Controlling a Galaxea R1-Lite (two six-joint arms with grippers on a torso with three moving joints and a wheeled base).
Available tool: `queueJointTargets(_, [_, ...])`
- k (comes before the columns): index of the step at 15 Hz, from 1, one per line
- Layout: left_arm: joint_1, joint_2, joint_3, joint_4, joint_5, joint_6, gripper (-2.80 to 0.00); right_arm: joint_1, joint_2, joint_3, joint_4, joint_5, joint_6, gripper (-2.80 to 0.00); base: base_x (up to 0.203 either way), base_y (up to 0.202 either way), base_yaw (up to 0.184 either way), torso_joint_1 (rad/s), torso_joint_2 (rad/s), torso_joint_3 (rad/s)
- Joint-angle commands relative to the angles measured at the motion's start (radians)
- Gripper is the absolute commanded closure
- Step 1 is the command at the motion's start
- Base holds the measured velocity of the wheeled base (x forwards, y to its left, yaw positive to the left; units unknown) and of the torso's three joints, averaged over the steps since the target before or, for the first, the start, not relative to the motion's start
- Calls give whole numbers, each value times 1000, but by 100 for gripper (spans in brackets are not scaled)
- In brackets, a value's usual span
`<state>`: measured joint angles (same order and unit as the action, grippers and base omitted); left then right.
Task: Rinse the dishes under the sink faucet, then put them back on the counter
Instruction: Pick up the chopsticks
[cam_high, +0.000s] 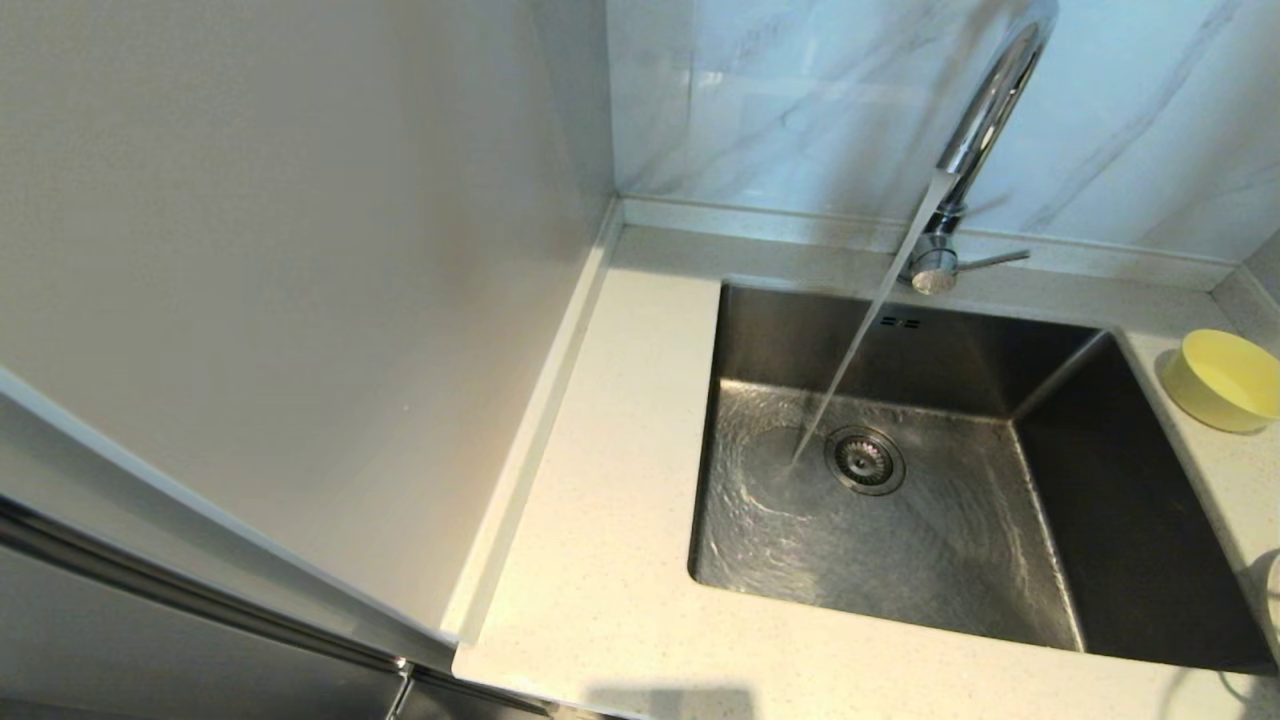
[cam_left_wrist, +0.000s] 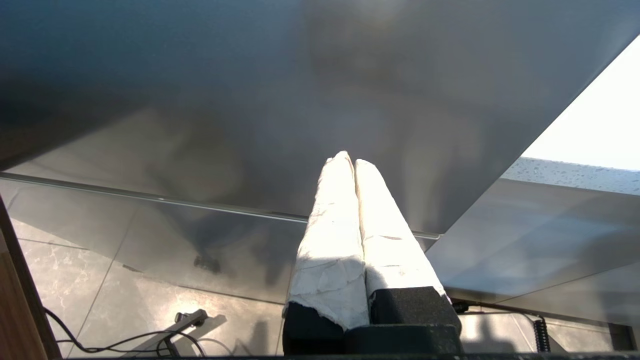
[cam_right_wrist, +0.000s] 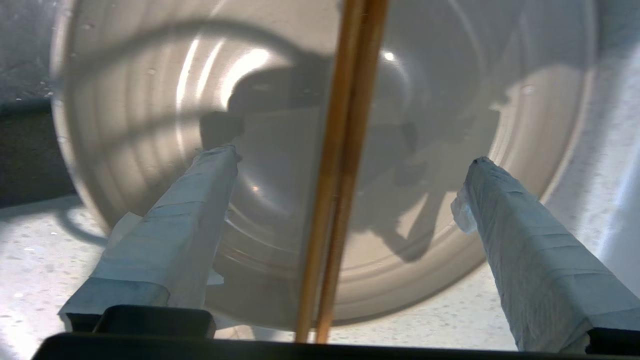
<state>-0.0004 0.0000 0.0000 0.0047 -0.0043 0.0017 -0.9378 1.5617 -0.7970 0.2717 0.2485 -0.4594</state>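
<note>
In the head view we saw the chrome gooseneck faucet (cam_high: 985, 120) running, and its water stream (cam_high: 860, 330) fell slanted into the grey steel basin (cam_high: 900, 520), landing just beside the round drain strainer (cam_high: 865, 460). The thin side lever (cam_high: 990, 260) pointed to the right from the faucet base. The cream-white speckled surface (cam_high: 610, 480) went around the basin. On it, at the right of the basin, stood the small pale yellow bowl (cam_high: 1225, 380), upright and near the basin edge.

Neither arm showed in the head view. In the right wrist view our right pincer (cam_right_wrist: 350, 165) hung over the white round bowl (cam_right_wrist: 435, 125), which lay on the speckled surface. Its two taped fingers (cam_right_wrist: 185, 210) were wide apart and held nothing. The pair of brown wooden chopsticks (cam_right_wrist: 345, 160) lay side by side across the bowl, between the two fingers and touching neither one.

In the left wrist view our left pincer (cam_left_wrist: 354, 162) had its white wrapped fingers (cam_left_wrist: 330, 240) pressed together with nothing between them. It pointed at a grey cabinet panel (cam_left_wrist: 250, 100), and below it we saw a tiled floor (cam_left_wrist: 150, 310) with a black cable (cam_left_wrist: 100, 345).
</note>
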Motion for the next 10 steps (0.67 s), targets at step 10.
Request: queueJointTargets(10, [0,0,0,0,0,0,0,36,49,16,-3,-2,27,-280,0,0,0,0,0,0])
